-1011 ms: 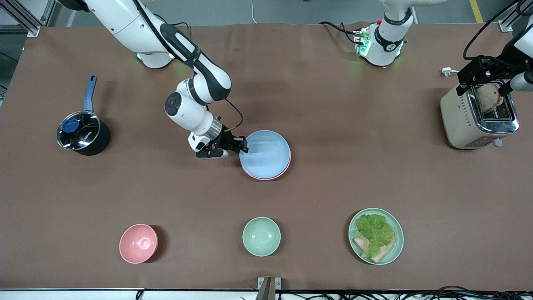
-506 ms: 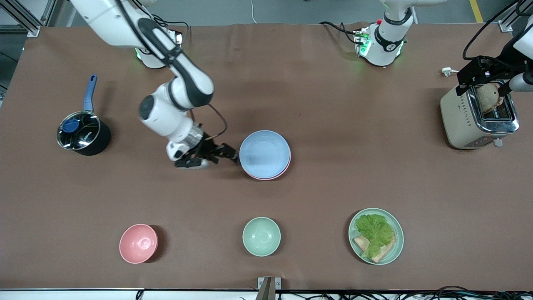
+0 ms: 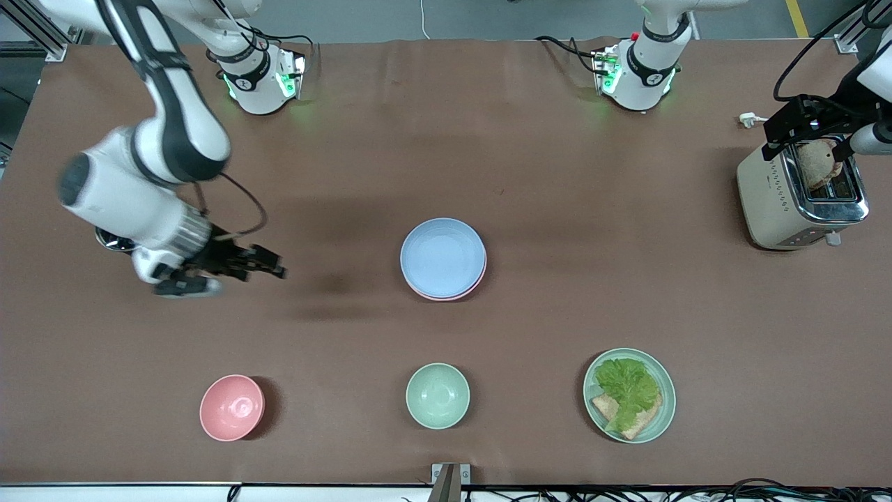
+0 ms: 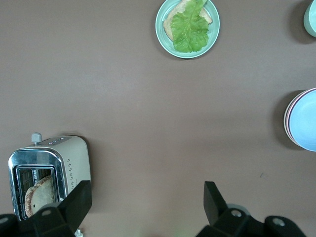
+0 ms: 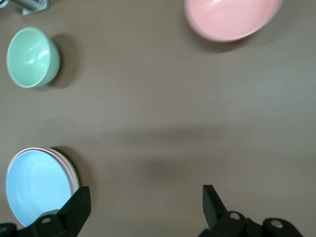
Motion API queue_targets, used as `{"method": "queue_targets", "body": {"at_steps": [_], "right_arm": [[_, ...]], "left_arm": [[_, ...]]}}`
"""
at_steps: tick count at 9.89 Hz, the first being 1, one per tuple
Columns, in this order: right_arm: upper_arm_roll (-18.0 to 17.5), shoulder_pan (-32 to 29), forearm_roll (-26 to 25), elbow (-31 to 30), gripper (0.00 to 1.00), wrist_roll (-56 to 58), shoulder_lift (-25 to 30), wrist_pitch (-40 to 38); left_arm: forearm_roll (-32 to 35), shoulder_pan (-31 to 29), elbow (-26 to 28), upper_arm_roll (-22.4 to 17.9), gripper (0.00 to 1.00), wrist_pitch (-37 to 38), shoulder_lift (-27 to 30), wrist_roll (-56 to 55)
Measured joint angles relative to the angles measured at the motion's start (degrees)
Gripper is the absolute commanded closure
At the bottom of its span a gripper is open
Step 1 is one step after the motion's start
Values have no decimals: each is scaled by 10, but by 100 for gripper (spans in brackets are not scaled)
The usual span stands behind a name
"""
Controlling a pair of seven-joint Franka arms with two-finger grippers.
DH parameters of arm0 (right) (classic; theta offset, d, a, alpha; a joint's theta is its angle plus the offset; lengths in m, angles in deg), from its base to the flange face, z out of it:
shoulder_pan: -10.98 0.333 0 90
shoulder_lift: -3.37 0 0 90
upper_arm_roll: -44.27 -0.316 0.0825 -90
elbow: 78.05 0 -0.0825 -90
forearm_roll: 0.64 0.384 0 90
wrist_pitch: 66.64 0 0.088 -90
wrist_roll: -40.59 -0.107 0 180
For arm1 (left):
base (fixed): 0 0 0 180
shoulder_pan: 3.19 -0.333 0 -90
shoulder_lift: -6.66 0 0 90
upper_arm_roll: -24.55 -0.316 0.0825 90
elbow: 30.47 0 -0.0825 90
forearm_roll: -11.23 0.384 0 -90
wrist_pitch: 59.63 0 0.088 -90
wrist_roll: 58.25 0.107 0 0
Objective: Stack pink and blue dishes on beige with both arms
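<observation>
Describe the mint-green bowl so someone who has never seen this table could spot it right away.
Start at the stack of plates, pale blue on top, in the middle of the brown table. Come straight toward the front camera to the small deep mint-green bowl. It sits empty between a pink bowl and a mint-green plate of lettuce and bread.

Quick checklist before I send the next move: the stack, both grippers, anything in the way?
1. Blue plate sits on the pink plate, rims nearly aligned: ok.
2. Beige plate at the bottom: only a pale rim shows in the right wrist view: ok, but cannot tell from the front view.
3. Right gripper is open and empty, over bare table toward the right arm's end, apart from the stack: ok.
4. Left gripper is open and empty, over the toaster: ok.
5. Pink bowl and mint bowl stand apart from the stack, nearer the front camera: ok.
</observation>
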Motion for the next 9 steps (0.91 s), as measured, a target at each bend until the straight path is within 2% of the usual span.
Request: {"method": "queue_targets", "body": {"at_steps": [2,3,6,9], "right_arm": [[70,-1,-69,7,0,1,57,-60],[91,-1,-90,27,0,2,69,-101],[128,0,-145,150,0,1,74,-261],[141,4,-154,252,0,-49,75,-380]], "left_arm": [[0,1,0,1,0,0,-1,0],[0,1,0,1,0,1,-1,0],[0,1,0,1,0,1,-1,0],[0,1,0,1,0,3,-1,0]]}}
